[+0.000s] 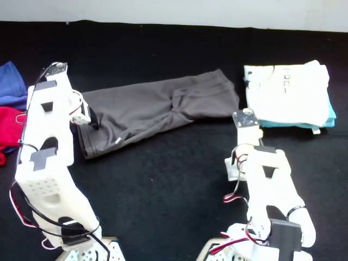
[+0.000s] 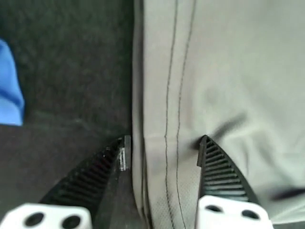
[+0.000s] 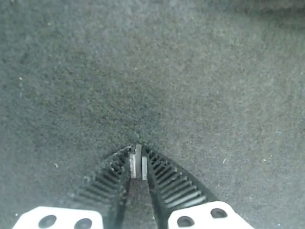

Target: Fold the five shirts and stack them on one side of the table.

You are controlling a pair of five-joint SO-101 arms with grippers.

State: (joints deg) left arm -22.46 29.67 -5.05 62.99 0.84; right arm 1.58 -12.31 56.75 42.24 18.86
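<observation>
From where I stand the grey shirt (image 1: pixel 163 106) lies stretched across the middle of the table (image 1: pixel 163 206). Its long axis slants from the hem end near the left arm up toward the far right, and there is a bunched twist about midway along. The left gripper (image 2: pixel 164 143) is right at that hem end, jaws spread wide and straddling the edge: one finger sits over the bare black cover, the other over the cloth, with the stitched hem line between them. I think the tips are touching or just above the fabric, though that is hard to judge. That arm leans forward and low, clearly the one reaching farther out. The right gripper (image 3: pixel 138 160) is pinched closed on nothing, pointing down at bare table just short of the shirt's other end. A folded white shirt (image 1: pixel 285 87) rests on a teal one (image 1: pixel 326 117) at the far right, and a blue shirt (image 1: pixel 11 81) and a red shirt (image 1: pixel 11 122) wait at the left edge.
</observation>
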